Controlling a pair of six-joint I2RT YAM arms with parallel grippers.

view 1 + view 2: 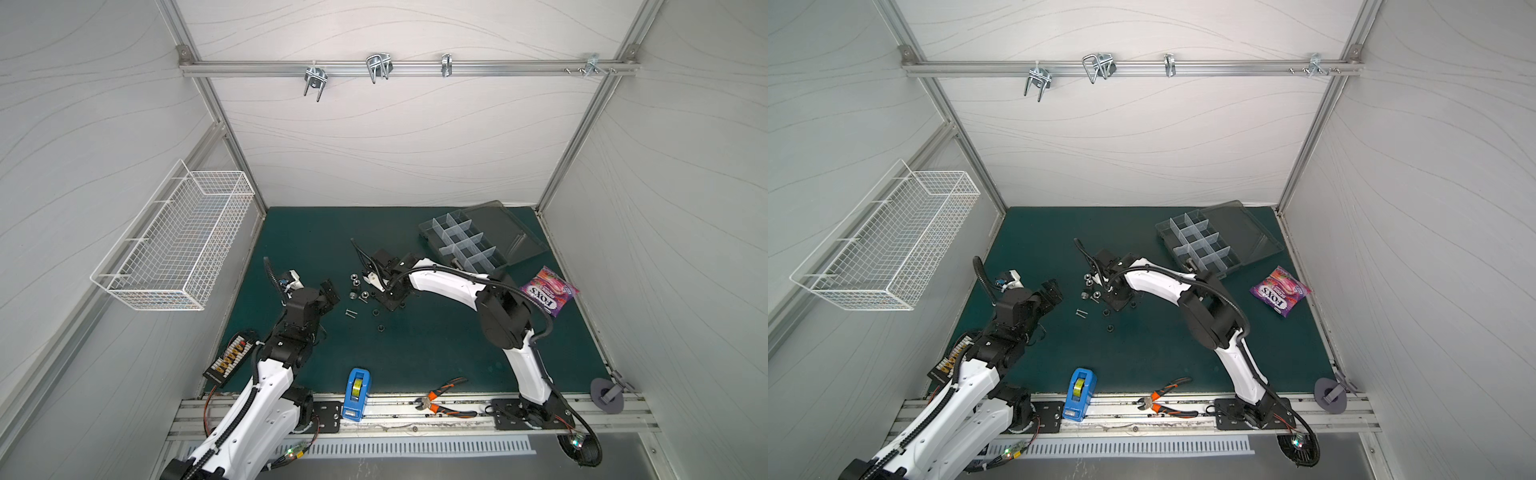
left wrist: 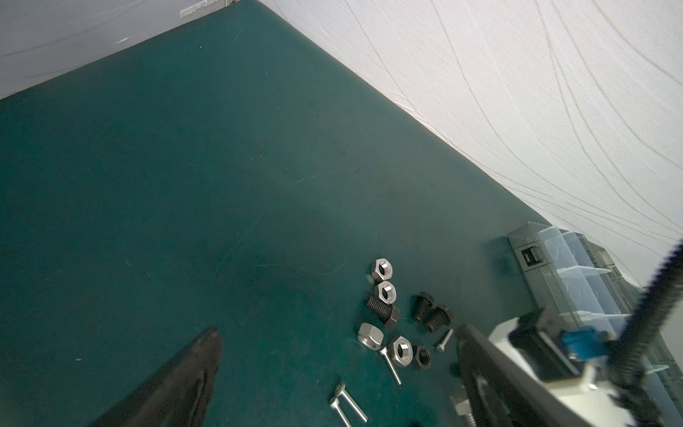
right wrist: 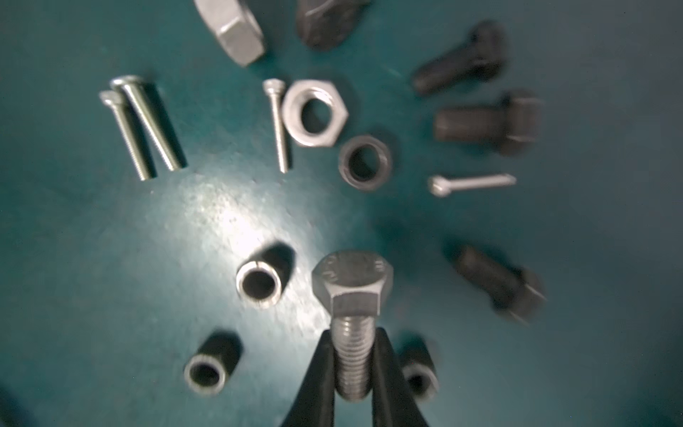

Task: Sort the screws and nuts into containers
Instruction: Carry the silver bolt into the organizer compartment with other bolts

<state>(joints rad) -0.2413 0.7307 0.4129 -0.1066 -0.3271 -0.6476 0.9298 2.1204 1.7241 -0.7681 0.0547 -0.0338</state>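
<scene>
Top views: right hand [image 1: 382, 296] is low over the fastener pile [image 1: 360, 292] mid-table [image 1: 436, 345]. The organizer box [image 1: 465, 245] is well apart, lid open. Left hand [image 1: 330, 293] sits beside the pile.

Left wrist: its jaws are wide and empty, nuts [image 2: 384, 281] loose ahead.

Right wrist: narrow grip on a silver hex bolt [image 3: 353, 288] by its threads.

I judge this the pick-up. Next I lift clear and carry it to a compartment.

The left arm [image 1: 270, 386] and right arm [image 1: 525, 365] are wearing white shells, black joints and black ribbed cables [image 1: 440, 271]; black base plates [image 1: 328, 415] are sitting on the aluminium rail [image 1: 390, 409]; the right gripper [image 3: 353, 332] is showing 2 black fingers [image 3: 318, 380].
</scene>
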